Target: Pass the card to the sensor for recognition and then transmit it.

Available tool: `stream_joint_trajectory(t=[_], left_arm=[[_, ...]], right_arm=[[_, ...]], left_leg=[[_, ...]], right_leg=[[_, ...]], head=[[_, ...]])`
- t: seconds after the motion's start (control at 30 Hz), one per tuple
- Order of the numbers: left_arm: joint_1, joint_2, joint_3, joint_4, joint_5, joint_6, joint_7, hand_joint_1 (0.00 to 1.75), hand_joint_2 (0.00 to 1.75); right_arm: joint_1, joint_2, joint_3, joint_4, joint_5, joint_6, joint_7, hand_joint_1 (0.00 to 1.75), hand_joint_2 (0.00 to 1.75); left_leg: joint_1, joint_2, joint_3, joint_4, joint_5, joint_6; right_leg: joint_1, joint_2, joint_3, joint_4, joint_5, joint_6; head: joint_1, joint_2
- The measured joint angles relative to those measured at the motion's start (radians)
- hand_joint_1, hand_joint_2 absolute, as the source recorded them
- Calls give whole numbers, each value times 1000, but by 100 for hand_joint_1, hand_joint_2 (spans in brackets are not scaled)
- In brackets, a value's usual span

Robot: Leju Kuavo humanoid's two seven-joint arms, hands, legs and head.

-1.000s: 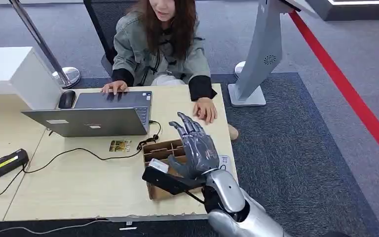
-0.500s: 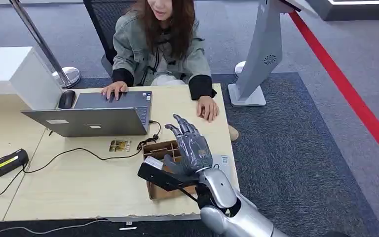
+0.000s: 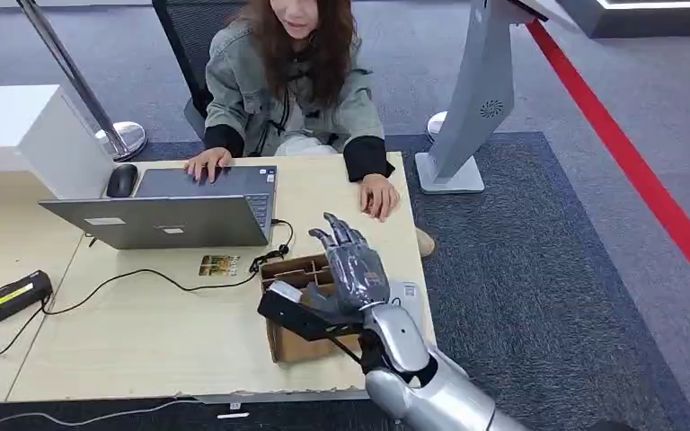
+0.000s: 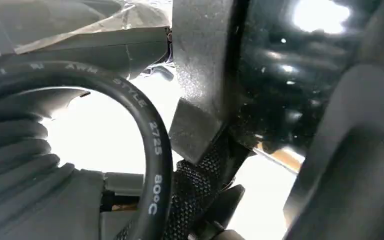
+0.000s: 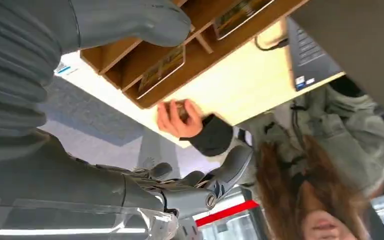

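My right hand [image 3: 355, 269] hovers over a brown cardboard box [image 3: 292, 346] with compartments near the table's front right corner. Its fingers are spread and hold nothing. In the right wrist view the thumb [image 5: 130, 20] lies beside the box [image 5: 205, 55], and cards [image 5: 162, 70] stand in its slots. Another small card [image 3: 218, 265] lies flat on the table just in front of the laptop. A black device with a yellow label [image 3: 9, 296] sits at the table's left, on a cable. The left wrist view is dark and close, and I cannot make out the left hand's fingers.
A person sits across the table with one hand on the open laptop [image 3: 180, 211] and the other hand [image 3: 377, 197] resting just beyond the box. A mouse [image 3: 121, 180], a white cabinet [image 3: 18, 126] and a grey kiosk stand [image 3: 467, 99] are nearby. A cable [image 3: 144, 274] crosses the tabletop.
My right hand has drifted slightly left and closer in over the box, and stays spread. The person and the card on the table have not moved.
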Motion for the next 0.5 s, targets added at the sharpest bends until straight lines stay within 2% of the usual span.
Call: stream_joint_trajectory(t=[0.5], left_arm=[[1, 0, 0, 0, 0, 3, 0, 0, 0]], right_arm=[[-26, -20, -1, 44, 58, 22, 39, 47, 175]], left_leg=[[0, 0, 0, 0, 0, 0]], right_leg=[[0, 0, 0, 0, 0, 0]], head=[[0, 0]])
